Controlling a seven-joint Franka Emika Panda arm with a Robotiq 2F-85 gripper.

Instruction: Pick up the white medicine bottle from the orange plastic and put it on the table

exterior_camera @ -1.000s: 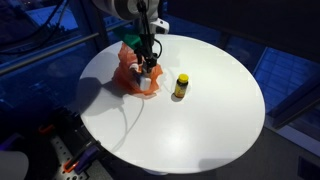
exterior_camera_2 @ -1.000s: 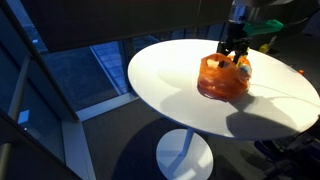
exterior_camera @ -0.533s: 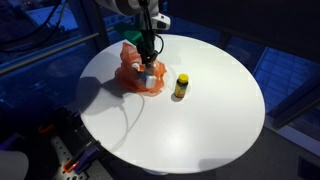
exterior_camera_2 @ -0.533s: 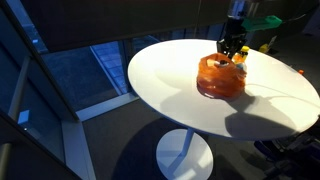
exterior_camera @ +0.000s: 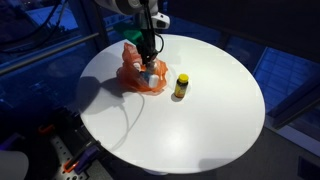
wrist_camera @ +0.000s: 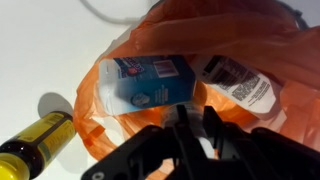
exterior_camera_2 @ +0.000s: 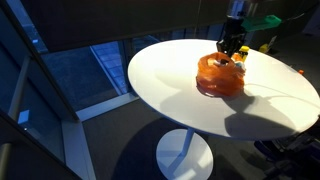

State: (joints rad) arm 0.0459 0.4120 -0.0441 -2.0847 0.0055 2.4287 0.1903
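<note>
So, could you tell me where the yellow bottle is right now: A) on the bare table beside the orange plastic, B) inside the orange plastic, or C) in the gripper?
A: the yellow bottle stands on the white table, apart from the orange plastic, and the gripper is over the plastic, not at that bottle.

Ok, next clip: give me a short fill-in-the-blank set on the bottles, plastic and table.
1. The white medicine bottle lies in the ____ plastic.
2. The yellow bottle stands on the table and has a ____ cap.
3. The table top is ____ in shape.
4. The hand hangs directly above the ____ medicine bottle.
Missing words: orange, yellow, round, white.
</note>
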